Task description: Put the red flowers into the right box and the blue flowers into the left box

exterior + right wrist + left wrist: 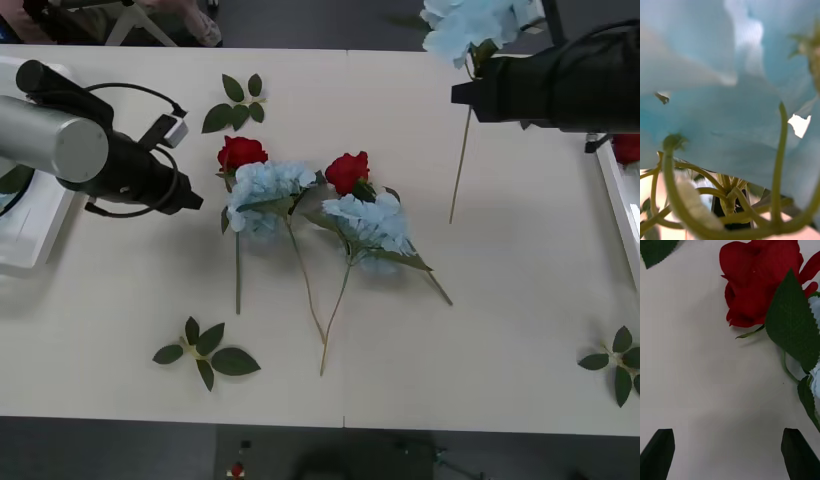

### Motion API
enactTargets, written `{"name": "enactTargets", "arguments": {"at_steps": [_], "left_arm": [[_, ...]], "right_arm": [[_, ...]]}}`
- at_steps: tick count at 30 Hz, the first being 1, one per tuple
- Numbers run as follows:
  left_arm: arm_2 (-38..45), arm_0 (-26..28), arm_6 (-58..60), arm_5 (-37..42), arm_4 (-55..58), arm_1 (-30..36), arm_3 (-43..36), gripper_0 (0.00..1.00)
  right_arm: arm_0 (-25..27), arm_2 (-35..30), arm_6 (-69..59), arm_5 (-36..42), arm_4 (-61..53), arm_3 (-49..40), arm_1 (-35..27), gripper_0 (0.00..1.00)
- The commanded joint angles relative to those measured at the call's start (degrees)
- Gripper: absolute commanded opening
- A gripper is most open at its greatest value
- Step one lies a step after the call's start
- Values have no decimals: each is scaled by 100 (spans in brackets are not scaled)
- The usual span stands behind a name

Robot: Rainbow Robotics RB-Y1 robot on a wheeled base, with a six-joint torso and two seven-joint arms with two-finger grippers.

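Fingers first: our left gripper point(728, 450) has its two black fingertips point(658, 452) spread wide, nothing between them but bare cream tabletop point(520, 330). It hovers just beside a deep-red artificial rose point(760, 285) with a serrated green leaf across it. From the front we see that left gripper point(190, 200) pointing at the rose point(241, 153), which touches a fluffy pale-blue hydrangea cluster point(265, 192). Near them lie a second red rose point(347, 170) and another blue cluster point(372, 222), stems trailing toward us.

Over on the right, our right gripper point(462, 95) is up high, pinching a third pale-blue flower point(470, 22) below its bloom, the thin stem dangling. Its wrist camera stares into those blue petals point(730, 93). Outward still, the white translucent bin point(25, 240) sits at the left edge, the plain white-rimmed box point(618, 195) at the right.
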Motion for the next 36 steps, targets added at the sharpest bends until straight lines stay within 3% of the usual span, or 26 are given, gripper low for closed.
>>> {"name": "enactTargets", "arguments": {"at_steps": [1,5,8,12,15,19,24,32,36], "left_arm": [[507,-236,328,4,184,-145,-10,82],[1667,-69,29,470,992,-145,-336,83],[2906,282,-665,1200,2513,-180,-362,100],[3609,1003,-1790,1762,3814,-171,-362,100],[3609,1434,-2652,1753,4323,-171,-362,100],[3319,1592,-3513,1753,4473,-294,-371,100],[2818,1267,-3970,1270,4482,-760,-388,100],[2704,651,-3952,602,3919,-1885,-415,100],[2405,449,-3935,-321,3462,-2500,-415,100]], "right_arm": [[-122,123,956,-327,409,22,853,0],[-104,35,1333,-397,603,101,1407,0],[-78,-150,1685,-397,603,216,1934,0],[-78,-431,1975,-397,603,321,2356,0],[-78,-501,2037,-397,603,330,2435,0],[-87,-563,2107,-406,585,330,2488,0],[-87,-598,2168,-415,462,330,2532,0],[-157,-607,2274,-424,260,330,2593,0],[-201,-598,2344,-441,49,321,2620,0]]}}
